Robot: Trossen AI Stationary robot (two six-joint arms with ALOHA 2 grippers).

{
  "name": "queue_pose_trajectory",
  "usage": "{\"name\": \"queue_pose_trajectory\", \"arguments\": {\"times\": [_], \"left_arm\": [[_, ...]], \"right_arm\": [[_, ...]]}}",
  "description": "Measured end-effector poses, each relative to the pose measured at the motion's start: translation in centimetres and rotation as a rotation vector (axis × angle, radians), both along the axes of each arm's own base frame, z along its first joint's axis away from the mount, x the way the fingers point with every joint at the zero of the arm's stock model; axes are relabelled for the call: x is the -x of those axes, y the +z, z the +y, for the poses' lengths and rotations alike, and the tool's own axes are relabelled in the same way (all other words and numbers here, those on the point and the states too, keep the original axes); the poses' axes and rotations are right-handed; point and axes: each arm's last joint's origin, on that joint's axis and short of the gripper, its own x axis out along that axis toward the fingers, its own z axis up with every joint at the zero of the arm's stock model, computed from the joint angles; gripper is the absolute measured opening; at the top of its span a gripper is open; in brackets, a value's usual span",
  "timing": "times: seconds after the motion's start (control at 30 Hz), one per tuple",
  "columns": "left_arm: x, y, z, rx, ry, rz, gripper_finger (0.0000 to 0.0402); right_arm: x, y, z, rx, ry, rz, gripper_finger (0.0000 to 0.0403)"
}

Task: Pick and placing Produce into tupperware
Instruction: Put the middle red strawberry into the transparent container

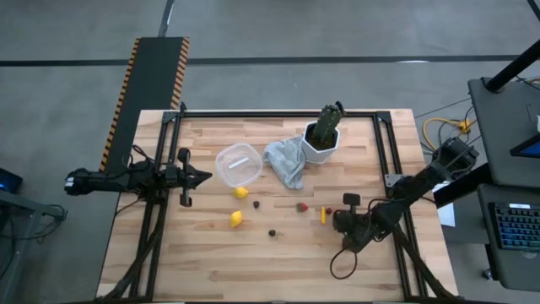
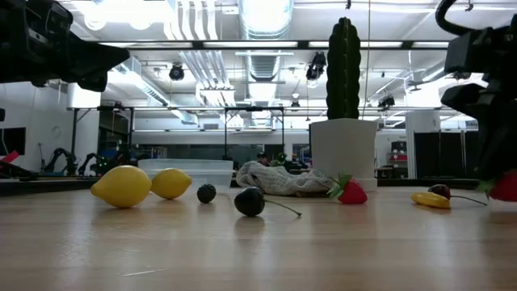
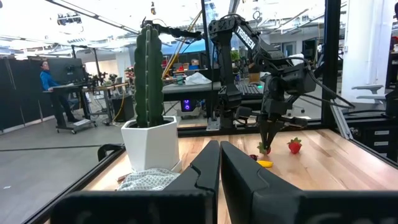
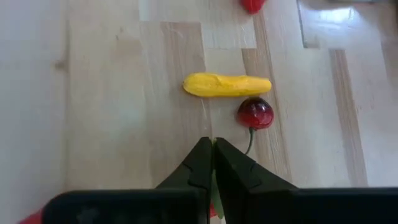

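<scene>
The clear tupperware (image 1: 238, 163) stands on the wood table, far of the fruit. Two lemons (image 1: 241, 192) (image 1: 236, 219), two dark pieces (image 1: 256, 203) (image 1: 272, 232) and a strawberry (image 1: 302, 206) lie on the table. My right gripper (image 1: 342, 224) points down, shut, near of the thin yellow piece (image 4: 227, 84) and a stalked dark red cherry (image 4: 255, 113). A second strawberry (image 2: 505, 186) sits at its fingers. My left gripper (image 1: 207, 176) hovers shut, left of the tupperware, above the table. My right gripper comes from above, pointing down, and is shut on a strawberry. A green sliver (image 4: 215, 194) shows between the two fingers, and the red body (image 3: 265, 148) hangs at the fingertips, just above the table in the low view. The fingers hide the exact place of contact.
A grey cloth (image 1: 287, 162) lies between the tupperware and the white pot (image 1: 321, 145) with the green cactus. Black rails frame the table's left, far and right sides. Bare wood lies toward the near edge. A person stands far off in the room behind.
</scene>
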Motion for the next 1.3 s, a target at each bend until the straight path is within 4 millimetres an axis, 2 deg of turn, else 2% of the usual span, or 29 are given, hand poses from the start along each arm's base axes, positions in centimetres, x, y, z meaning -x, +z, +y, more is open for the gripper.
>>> {"name": "queue_pose_trajectory", "arguments": {"times": [0.43, 0.57, 0.7, 0.87, 1.03, 1.2, 1.3], "left_arm": [[0.0, 0.0, 0.0, 0.000, 0.000, 0.000, 0.0000], [0.0, 0.0, 0.0, -0.001, 0.000, 0.000, 0.0000], [0.0, 0.0, 0.0, -0.001, 0.000, -0.001, 0.0000], [0.0, 0.0, 0.0, -0.001, 0.001, -0.001, 0.0000], [0.0, 0.0, 0.0, -0.001, 0.000, -0.001, 0.0000], [0.0, 0.0, 0.0, -0.001, 0.000, -0.001, 0.0000], [0.0, 0.0, 0.0, -0.001, 0.000, -0.001, 0.0000]], "right_arm": [[-1.5, 2.8, -0.2, 0.019, -0.025, -0.117, 0.0009], [-2.7, 3.4, -0.5, 0.025, -0.047, -0.204, 0.0009], [-4.9, 4.3, -1.0, 0.006, -0.006, -0.341, 0.0008], [-7.5, 5.5, -2.9, -0.003, 0.021, -0.476, 0.0008], [-9.0, 6.3, -5.1, 0.016, 0.021, -0.551, 0.0008], [-10.7, 7.3, -6.5, 0.007, 0.076, -0.683, 0.0008], [-11.9, 7.2, -7.3, 0.036, 0.097, -0.716, 0.0008]]}}
